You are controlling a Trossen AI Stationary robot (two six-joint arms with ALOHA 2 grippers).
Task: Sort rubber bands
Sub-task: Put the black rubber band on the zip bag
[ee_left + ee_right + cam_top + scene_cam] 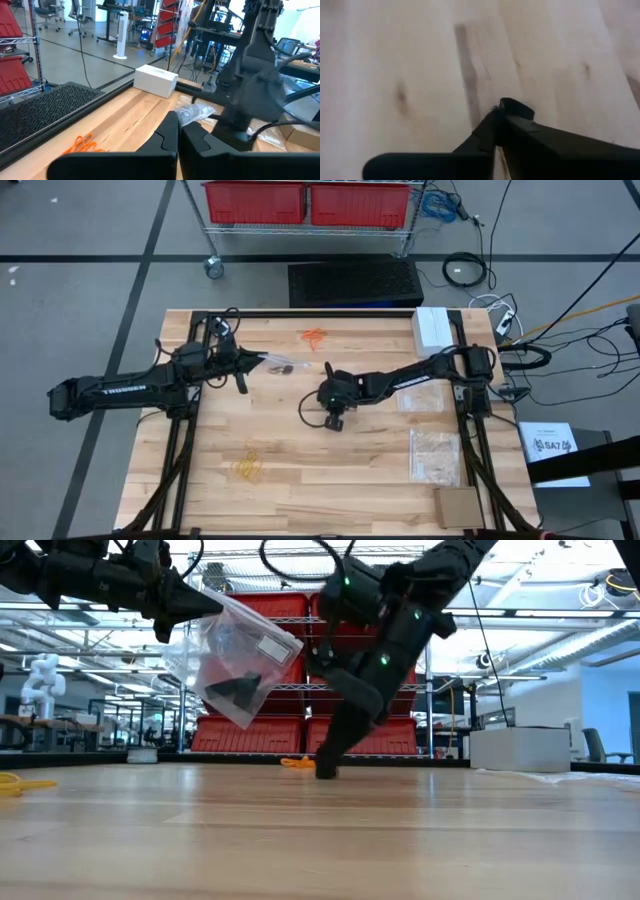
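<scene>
My left gripper [256,361] is shut on a clear plastic bag [235,655] that holds a clump of black rubber bands [238,690], above the table's left-centre. My right gripper [501,116] is at mid-table, slanting down with its tips at the wood [327,770], shut on a small black rubber band [517,107]. Orange rubber bands [314,338] lie near the far edge. Pale yellow rubber bands [247,467] lie at the near left. My left gripper pinches the bag's top edge [192,114] between its two fingers, which point level from the table's left. The bag hangs below them, tilted and clear of the table. My right gripper pinches the black rubber band at its fingertips; a small loop [519,106] sticks out past them. The fingers slant down from the table's right, with their tips at the tabletop.
A white box [432,328] stands at the far right. Two more clear bags [435,455] [420,398] and a cardboard box [458,505] lie along the right side. A black cable loop [305,412] hangs from my right arm.
</scene>
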